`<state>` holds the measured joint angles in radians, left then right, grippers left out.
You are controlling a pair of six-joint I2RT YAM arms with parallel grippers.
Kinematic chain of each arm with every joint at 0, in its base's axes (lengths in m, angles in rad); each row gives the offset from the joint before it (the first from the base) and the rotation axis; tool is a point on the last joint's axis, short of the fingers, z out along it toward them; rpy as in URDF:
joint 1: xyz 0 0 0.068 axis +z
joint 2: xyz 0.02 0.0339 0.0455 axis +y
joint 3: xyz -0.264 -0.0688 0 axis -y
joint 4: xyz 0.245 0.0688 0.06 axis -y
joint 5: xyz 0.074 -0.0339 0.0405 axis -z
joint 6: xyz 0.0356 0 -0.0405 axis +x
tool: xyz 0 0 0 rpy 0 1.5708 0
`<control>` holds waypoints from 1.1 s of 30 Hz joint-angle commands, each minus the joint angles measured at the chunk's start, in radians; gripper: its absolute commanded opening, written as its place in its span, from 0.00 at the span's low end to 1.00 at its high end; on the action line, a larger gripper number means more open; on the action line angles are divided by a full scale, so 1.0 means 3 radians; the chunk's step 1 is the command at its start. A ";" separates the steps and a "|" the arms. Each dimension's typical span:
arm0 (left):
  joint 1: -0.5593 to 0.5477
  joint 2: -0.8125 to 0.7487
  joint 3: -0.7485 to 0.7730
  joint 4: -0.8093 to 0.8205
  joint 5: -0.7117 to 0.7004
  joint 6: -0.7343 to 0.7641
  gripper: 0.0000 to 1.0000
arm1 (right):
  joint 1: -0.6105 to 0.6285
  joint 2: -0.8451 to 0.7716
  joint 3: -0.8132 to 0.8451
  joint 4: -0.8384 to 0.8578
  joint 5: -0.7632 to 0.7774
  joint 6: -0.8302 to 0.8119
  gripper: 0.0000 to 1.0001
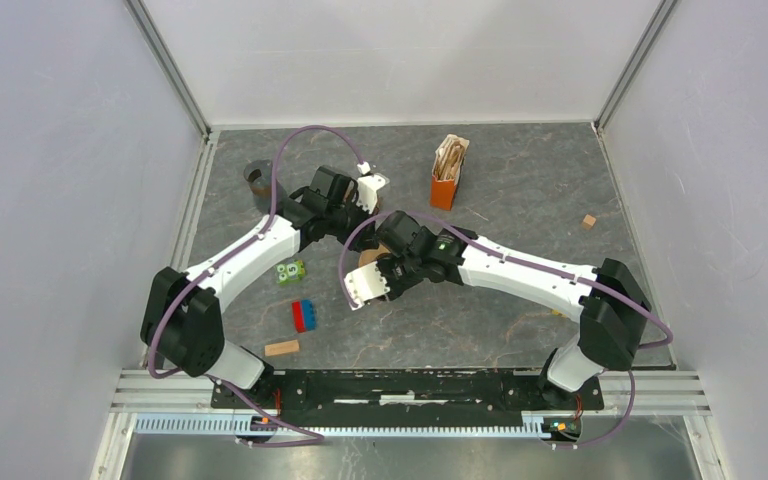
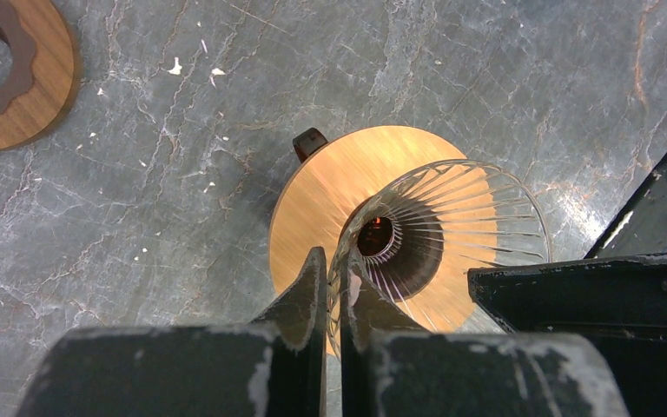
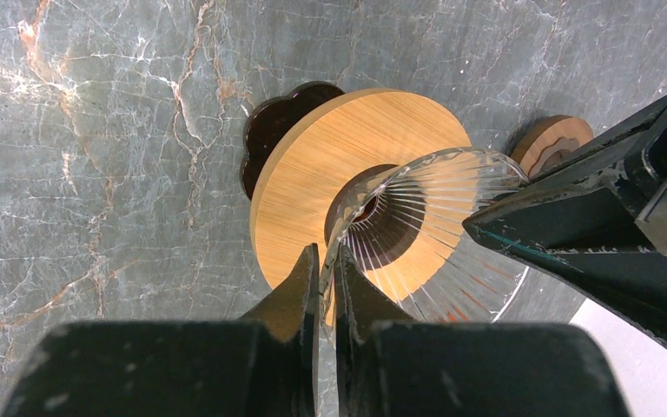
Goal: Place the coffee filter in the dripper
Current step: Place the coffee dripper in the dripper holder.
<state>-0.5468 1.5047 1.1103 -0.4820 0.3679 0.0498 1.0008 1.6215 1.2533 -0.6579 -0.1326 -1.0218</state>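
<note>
Left pincer [image 2: 333, 266], right pincer [image 3: 327, 258], gripping dripper [image 2: 452, 228] rim

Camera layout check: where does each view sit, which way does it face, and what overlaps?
Top external: fixed above and behind the bases, looking down on the table; left arm and right arm show whole.
Left wrist: on the left wrist, looking down past the left gripper, shut on the dripper rim.
Right wrist: on the right wrist, looking down past the right gripper, shut on the same rim.
Shared: both wrist views show the dripper and its wooden base, each with the other gripper at right.
</note>
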 commanded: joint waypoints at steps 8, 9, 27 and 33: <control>-0.0128 0.0257 -0.0112 -0.0742 -0.0337 0.0195 0.02 | -0.0012 0.0384 -0.0004 -0.0121 0.0012 0.0226 0.23; -0.0126 0.0264 -0.0075 -0.0760 -0.0335 0.0191 0.02 | -0.0012 0.0363 0.0033 -0.0149 0.0019 0.0231 0.25; -0.0120 0.0293 0.0141 -0.0847 -0.0395 0.0200 0.02 | -0.0047 0.0181 0.0582 -0.0460 -0.0024 0.0308 0.47; -0.0115 0.0297 0.0209 -0.0848 -0.0399 0.0214 0.05 | -0.0099 0.0097 0.0638 -0.0555 -0.0082 0.0292 0.49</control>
<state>-0.5671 1.5383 1.2003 -0.5854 0.3374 0.0505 0.9855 1.6733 1.4097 -0.7902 -0.1276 -0.9379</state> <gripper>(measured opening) 0.053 0.484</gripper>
